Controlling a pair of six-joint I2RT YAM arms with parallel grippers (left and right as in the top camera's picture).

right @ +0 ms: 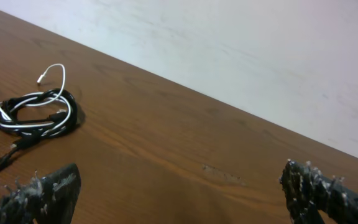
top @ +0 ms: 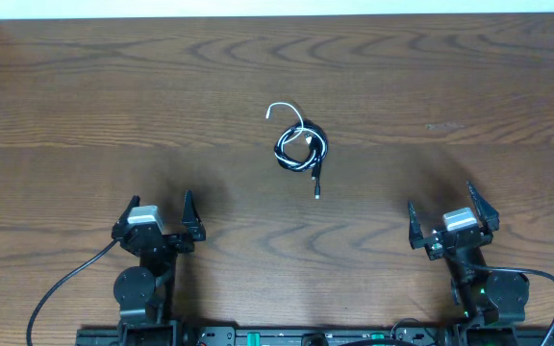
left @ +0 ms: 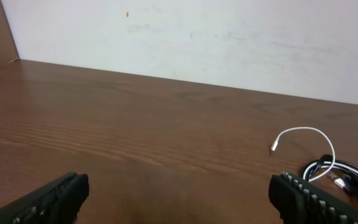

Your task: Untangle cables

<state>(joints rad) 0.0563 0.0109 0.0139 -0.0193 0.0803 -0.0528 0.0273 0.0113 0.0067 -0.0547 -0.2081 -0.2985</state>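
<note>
Only the fingertips showed in each wrist view, cut off at the bottom edge, and the coiled strands overlapped too closely to trace. Two cables, one black cable and one white cable, lay tangled on the table well ahead of the fingers, while the left gripper and right gripper both stood wide, holding nothing.
</note>
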